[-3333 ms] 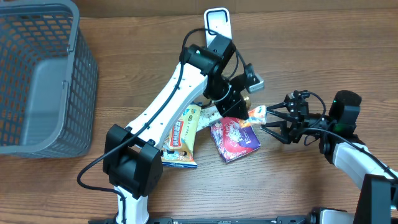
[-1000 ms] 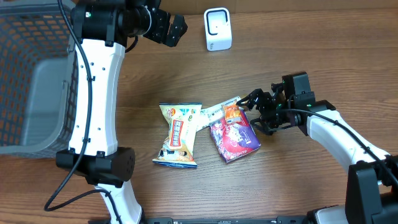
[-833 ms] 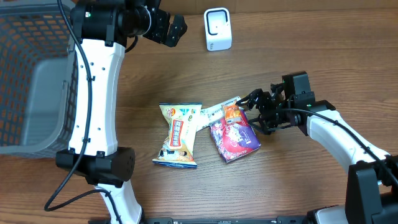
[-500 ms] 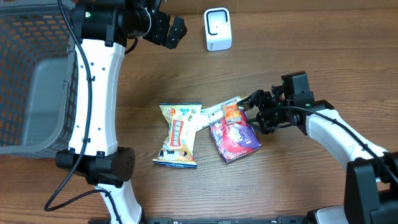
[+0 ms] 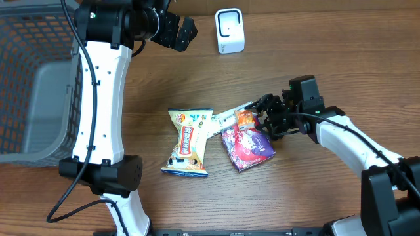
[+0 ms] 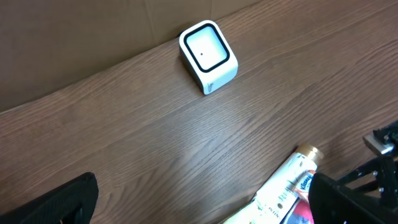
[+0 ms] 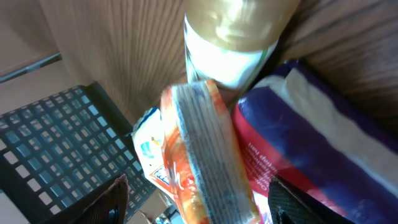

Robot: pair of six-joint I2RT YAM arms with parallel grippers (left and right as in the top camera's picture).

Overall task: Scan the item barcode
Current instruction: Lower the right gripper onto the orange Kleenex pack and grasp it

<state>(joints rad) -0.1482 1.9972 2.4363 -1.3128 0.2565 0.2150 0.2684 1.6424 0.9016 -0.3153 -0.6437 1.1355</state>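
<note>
Two claws showed in the overhead view, and only one was near the goods. The right claw [image 5: 262,117] sat at centre right of that frame, against the pile of packets. The left claw [image 5: 180,29] hung at the upper left, well apart from the pile, spread wide and holding nothing. So the right arm was plainly the nearer one.

Its target looked to be the small orange packet [image 7: 202,155]. In the right wrist view the packet ran from the middle of the frame down to the bottom edge, seen edge-on. Its long axis pointed away from the camera and lay between the two fingers [image 7: 115,199]. The jaws stood partly open on either side of its thin dimension. The lower-left finger showed a clear gap to the wrapper, so no firm hold was visible. A gold-capped tube [image 7: 239,25] lay just beyond the packet at the top of the frame, and a purple packet [image 7: 311,143] lay just beside it on the right.

The scanner [image 5: 230,30] stood at the top middle of the overhead frame, up and to the left of the right claw, well apart. By my judgement, the next move called for a squeeze across the thin side, then a lift toward the scanner.
</note>
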